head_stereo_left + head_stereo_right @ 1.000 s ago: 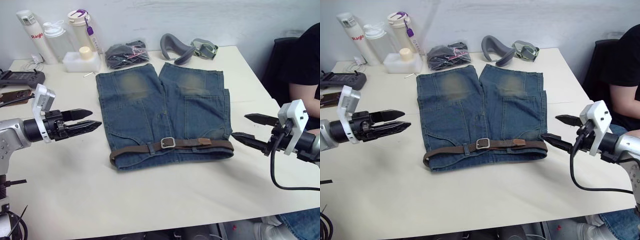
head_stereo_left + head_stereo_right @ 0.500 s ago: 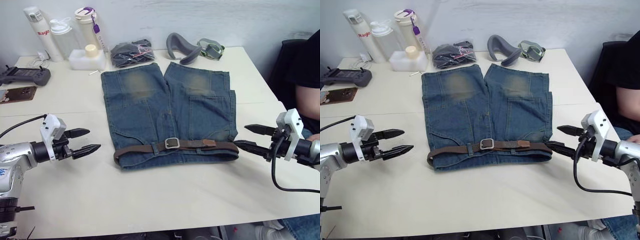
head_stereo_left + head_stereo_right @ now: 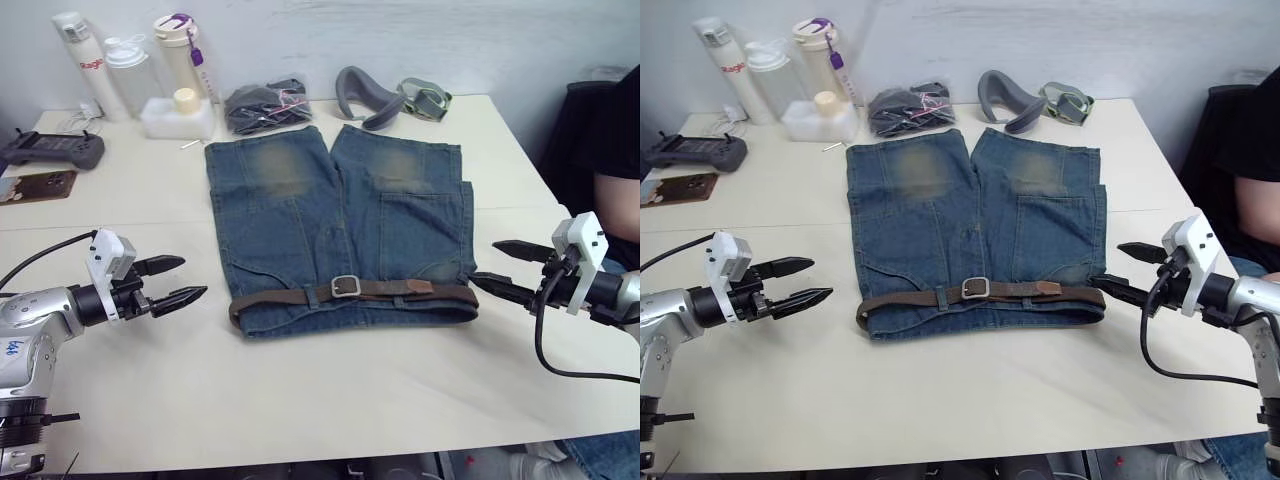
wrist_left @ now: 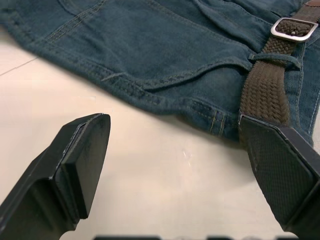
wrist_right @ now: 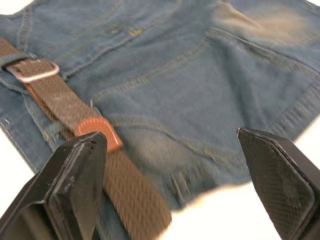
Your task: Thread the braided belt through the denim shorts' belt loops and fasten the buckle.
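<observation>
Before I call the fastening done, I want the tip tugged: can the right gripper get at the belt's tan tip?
Probably yes. The right gripper is open beside the denim shorts, and nothing lies between it and the tan tip atop the braided belt.

The denim shorts (image 5: 190, 65) are spread flat, with the braided belt (image 5: 65, 102) laid across the waistband. The buckle (image 5: 31, 70) is fastened, and the tan tip (image 5: 97, 131) is seen past it. The right gripper (image 5: 172, 165) is held wide apart, empty.
</observation>
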Available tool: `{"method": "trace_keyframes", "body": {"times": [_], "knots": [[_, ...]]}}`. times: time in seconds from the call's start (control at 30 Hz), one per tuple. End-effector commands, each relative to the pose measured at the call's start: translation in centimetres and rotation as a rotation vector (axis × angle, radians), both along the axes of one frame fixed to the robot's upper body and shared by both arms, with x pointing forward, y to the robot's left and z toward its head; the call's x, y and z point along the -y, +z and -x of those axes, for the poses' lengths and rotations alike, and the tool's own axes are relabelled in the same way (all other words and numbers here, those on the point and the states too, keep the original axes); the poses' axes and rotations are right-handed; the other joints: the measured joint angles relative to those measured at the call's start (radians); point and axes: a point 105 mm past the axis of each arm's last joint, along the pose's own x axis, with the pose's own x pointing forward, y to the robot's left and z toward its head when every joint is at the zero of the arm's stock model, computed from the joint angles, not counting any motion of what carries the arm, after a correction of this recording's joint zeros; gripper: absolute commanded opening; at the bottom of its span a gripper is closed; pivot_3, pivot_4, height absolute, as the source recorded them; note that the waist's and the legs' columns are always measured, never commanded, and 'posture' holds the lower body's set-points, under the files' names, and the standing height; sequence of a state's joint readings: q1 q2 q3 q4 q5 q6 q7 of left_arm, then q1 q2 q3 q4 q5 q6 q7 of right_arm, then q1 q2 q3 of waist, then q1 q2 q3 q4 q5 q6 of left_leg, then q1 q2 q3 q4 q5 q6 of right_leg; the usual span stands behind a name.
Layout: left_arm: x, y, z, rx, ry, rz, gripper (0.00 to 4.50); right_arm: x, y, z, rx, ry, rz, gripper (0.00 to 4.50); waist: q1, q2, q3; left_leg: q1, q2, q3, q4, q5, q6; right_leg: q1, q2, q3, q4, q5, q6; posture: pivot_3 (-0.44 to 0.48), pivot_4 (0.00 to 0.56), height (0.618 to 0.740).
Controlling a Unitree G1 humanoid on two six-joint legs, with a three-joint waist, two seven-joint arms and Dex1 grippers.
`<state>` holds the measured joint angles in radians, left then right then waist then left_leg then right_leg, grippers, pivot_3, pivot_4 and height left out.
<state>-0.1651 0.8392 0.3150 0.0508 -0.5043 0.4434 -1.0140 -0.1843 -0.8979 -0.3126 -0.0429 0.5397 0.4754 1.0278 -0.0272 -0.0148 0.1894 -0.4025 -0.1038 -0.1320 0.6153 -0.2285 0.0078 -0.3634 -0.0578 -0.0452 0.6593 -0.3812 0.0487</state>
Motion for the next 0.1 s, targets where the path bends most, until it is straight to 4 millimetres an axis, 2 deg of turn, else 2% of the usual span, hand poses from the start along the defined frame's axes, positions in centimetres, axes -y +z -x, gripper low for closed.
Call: {"method": "trace_keyframes", "body": {"times": [0.03,0.1], "knots": [[0.21,1.21,0.04,0.058,-0.01,-0.002,4.5,0.2,0.65,-0.1,0.01,-0.014,-0.014,4.4,0.018,0.003,0.001,0.0,0.001,0.002,0.0,0.001,0.0,-0.001,0.0,0.0,0.002,0.0,0.0,0.0,0.15,0.74],[0.37,1.23,0.11,0.056,-0.02,0.013,4.5,0.31,0.71,-0.09,0.009,-0.019,-0.018,4.4,0.027,0.003,0.002,0.0,0.002,0.004,0.0,0.0,0.002,-0.001,-0.001,0.0,0.004,0.0,0.0,0.0,0.15,0.74]]}}
